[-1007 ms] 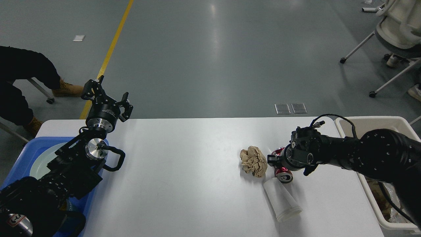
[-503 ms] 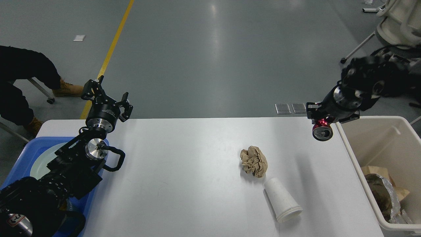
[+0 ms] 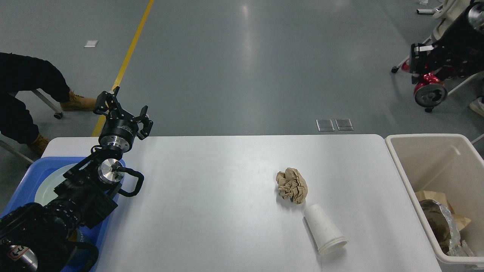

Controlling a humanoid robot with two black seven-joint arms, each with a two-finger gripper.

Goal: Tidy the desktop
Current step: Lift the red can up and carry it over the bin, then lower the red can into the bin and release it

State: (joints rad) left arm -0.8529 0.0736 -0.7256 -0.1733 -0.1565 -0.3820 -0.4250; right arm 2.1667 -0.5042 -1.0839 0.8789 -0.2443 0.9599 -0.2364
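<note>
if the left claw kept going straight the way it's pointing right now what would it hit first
Probably nothing on the desktop. The left claw, open, points up and away over the far edge, toward bare grey floor. The way looks free, though depth is hard to judge.

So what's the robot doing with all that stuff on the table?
It's tidying up. Its right gripper is holding a red can high in the air, beyond the beige bin that already has trash inside. Its left gripper is open and empty, hovering by the blue tray. A crumpled brown paper ball and a tipped-over white cup lie on the desktop.
</note>
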